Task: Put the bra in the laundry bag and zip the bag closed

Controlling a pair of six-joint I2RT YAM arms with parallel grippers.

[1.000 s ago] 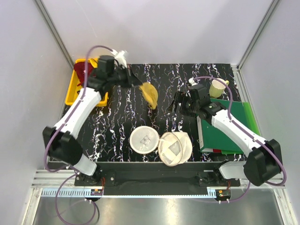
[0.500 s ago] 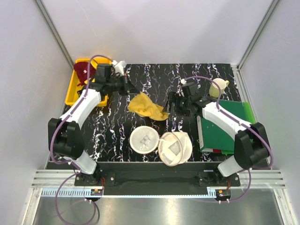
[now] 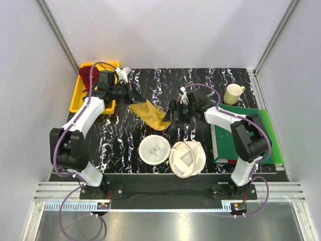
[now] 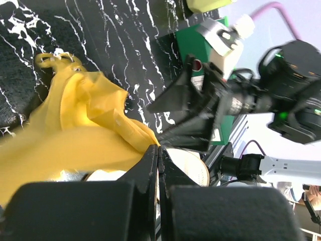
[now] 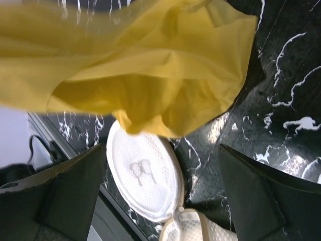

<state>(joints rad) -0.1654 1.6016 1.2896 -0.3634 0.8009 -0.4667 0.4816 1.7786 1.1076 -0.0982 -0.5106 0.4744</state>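
The mustard-yellow bra [image 3: 149, 114] hangs stretched over the middle of the black mat, its left end pinched in my left gripper [image 3: 132, 96], whose jaws are shut [image 4: 158, 153]. My right gripper [image 3: 173, 111] stands open right at the bra's right end, with the yellow fabric [image 5: 150, 75] just beyond its wide-apart fingertips and nothing between them. The laundry bag lies open near the front edge, as two cream mesh halves: one dome with the bra drawing [image 3: 154, 149] [image 5: 143, 175], the other hollow side up [image 3: 186, 158].
A yellow tray [image 3: 76, 98] at the back left holds a dark red garment [image 3: 90, 76]. A pale yellow mug [image 3: 233, 94] stands at the back right. A green board [image 3: 251, 135] lies along the right side under my right arm.
My left gripper has come down with the bra, spreading it out lower over the mat. My right gripper has moved left up to the bra's end and opened wider.
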